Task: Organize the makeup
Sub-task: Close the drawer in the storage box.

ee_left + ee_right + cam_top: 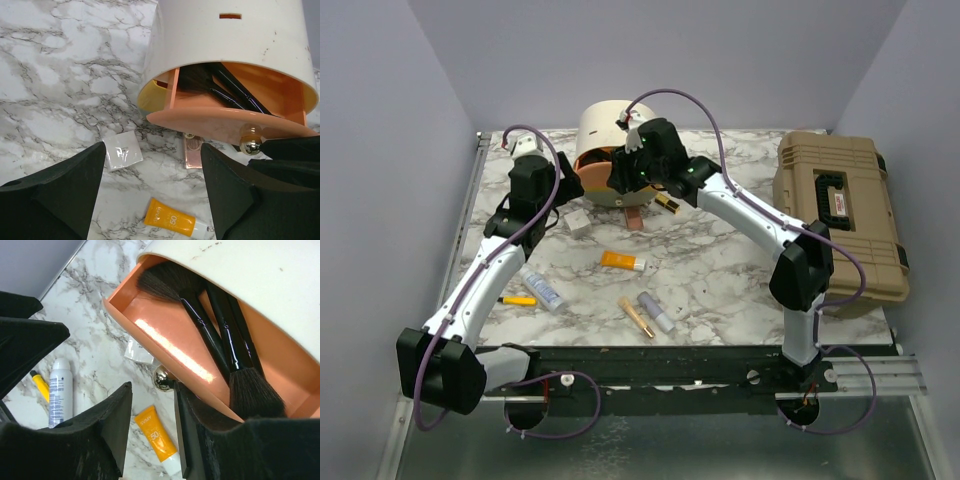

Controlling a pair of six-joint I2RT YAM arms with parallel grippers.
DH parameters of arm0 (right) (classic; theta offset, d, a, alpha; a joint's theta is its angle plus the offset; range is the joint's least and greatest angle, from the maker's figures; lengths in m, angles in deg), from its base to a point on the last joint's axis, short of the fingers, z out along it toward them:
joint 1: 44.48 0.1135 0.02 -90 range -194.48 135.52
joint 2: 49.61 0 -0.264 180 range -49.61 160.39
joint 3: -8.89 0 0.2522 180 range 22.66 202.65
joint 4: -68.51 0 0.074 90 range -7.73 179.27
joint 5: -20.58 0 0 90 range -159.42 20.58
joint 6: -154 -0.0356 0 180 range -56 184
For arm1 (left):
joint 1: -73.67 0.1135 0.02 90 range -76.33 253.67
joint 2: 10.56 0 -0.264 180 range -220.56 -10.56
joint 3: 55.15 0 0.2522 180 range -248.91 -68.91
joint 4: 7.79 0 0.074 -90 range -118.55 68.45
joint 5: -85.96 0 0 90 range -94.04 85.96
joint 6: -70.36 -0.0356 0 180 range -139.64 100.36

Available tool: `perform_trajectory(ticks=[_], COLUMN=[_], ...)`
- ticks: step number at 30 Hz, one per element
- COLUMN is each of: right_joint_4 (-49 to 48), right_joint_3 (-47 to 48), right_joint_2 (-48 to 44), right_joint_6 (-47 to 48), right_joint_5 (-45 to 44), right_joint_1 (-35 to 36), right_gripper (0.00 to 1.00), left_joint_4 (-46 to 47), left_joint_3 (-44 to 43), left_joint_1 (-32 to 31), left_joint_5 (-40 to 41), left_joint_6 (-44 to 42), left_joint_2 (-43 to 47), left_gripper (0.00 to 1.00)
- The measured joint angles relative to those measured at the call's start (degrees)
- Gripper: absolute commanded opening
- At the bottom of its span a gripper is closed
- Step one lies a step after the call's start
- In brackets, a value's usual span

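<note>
The cream-and-orange round case [608,135] has its orange drawer [165,335] pulled out, with thin black brushes [220,340] lying in it. My right gripper [152,405] is open, its right fingertip against the drawer's chrome knob [162,378]. My left gripper [152,170] is open and empty above the table, over the white cube [122,150], pink palette [192,152] and orange tube [175,220]. On the table lie the whitish tube [542,290], yellow pen [518,300], lilac tube [656,312] and gold tube [636,317].
A big tan toolbox [840,215] stands closed at the right. A small gold-and-black item [667,203] lies under the right arm near the case. Grey walls enclose the marble table [720,280] on three sides.
</note>
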Motion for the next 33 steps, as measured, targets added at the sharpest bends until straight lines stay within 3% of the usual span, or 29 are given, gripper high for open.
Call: perform_trajectory(ticks=[15,33], right_joint_4=[-0.3,-4.7], right_joint_3=[2.5,4.3], right_joint_2=[2.8,5.8], right_joint_6=[6.6,4.1], right_joint_5=[-9.7,-18.6], right_joint_1=[0.0,0.4], right_gripper=[0.26,0.28], left_joint_4=[0.6,3.7], left_joint_3=[0.8,1.7], left_joint_1=[0.0,0.0], left_joint_5=[-4.5,-14.0], left_joint_6=[0.2,-0.2], left_joint_2=[0.0,-2.3], left_gripper=[0.76,0.76])
